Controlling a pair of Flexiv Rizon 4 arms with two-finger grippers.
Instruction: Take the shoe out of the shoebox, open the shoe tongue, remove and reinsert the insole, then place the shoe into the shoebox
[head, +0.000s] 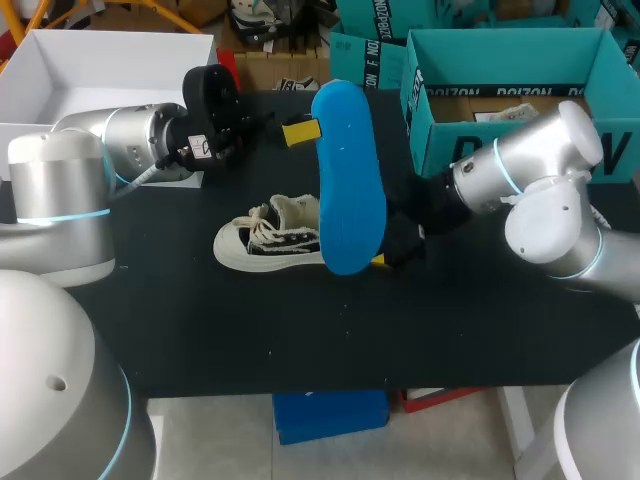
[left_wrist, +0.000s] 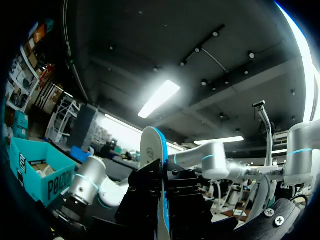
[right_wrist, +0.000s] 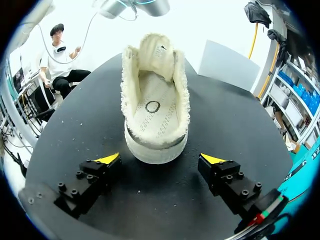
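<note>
Grips the blue insole (head: 348, 180) in the left gripper (left_wrist: 162, 197), one finger pressed on each face. Holds it on edge, well above the table (head: 200, 330). Has the shoe (head: 268, 240) resting on the table, outside the teal shoebox (head: 505, 60), with the toe toward the left arm's side, the heel toward the right gripper (right_wrist: 161, 159) and the fleece-lined mouth wide open. Hovers the right gripper low over the table just behind the heel, fingers spread wider than the heel, touching nothing and holding nothing. Has the shoebox open at the table's far right, well apart from the shoe.
</note>
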